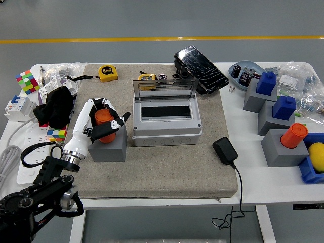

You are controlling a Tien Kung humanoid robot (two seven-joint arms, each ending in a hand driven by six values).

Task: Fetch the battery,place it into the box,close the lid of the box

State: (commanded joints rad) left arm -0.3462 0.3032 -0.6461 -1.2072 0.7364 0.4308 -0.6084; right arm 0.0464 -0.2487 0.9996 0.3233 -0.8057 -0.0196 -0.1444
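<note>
An orange cylindrical battery [104, 120] stands in a grey block [109, 147] on the mat, left of the box. My left hand [104, 123] comes in from the lower left and its fingers are curled around the battery. More of the battery's orange body shows above the block than before. The grey box [166, 130] sits mid-mat with its clear lid [163, 88] standing open at the back. The inside of the box looks dark and empty. My right arm is out of view.
A yellow tape measure [107, 73] and a black case [200, 68] lie at the back. A black adapter [225, 150] with its cord lies right of the box. Grey blocks with blue and orange cylinders [293, 135] stand at the right. A black cloth [55, 106] and a colour cube [27, 81] lie at the left.
</note>
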